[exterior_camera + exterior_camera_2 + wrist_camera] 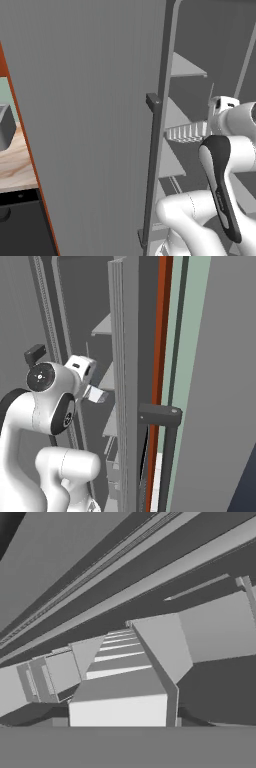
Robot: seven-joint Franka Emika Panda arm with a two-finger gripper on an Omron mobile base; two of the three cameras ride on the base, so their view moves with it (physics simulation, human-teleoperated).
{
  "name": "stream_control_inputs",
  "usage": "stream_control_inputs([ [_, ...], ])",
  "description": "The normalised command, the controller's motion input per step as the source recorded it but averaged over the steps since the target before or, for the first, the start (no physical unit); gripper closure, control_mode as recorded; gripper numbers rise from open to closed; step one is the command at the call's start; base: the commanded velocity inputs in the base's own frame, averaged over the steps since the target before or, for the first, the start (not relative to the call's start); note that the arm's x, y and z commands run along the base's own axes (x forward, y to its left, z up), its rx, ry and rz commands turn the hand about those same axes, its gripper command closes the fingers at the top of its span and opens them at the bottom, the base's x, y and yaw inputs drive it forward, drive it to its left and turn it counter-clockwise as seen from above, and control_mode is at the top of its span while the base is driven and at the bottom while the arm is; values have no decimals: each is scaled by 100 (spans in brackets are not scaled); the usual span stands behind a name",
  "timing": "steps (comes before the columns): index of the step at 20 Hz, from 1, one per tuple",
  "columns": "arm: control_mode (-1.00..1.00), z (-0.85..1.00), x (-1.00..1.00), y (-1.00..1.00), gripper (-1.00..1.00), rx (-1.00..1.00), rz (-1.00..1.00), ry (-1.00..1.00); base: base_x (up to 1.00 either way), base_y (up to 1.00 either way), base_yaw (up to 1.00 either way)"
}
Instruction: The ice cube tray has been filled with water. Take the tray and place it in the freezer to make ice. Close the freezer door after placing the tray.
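gripper (209,129): clenched on the near end of the ice tray (185,132), at the right of the left base view, middle height.
ice tray: white and ribbed, held about level, reaching left from the hand into the freezer (220,45); in the hand view it lies close, lower centre (117,672).
shelves (187,67): pale grey, above and below the tray; if the tray rests on one, i cannot tell.
freezer door (100,125): open, right of the opening in the right base view.
handle (152,150): dark upright bar on the door edge.
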Motion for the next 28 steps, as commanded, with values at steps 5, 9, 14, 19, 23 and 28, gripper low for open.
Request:
stream_control_inputs([
  [5,-100,-21,0,0,100,-18,9,-8,0,0,0],
  [9,-100,-6,0,0,100,-15,11,-6,0,0,0],
  [14,-100,-1,0,0,100,-14,11,-6,0,0,0],
  [19,-100,-3,0,0,100,-12,12,-6,0,0,0],
  [23,-100,-6,0,0,100,-10,11,-3,0,0,0],
  [28,-100,-13,0,0,100,-10,11,-4,0,0,0],
])
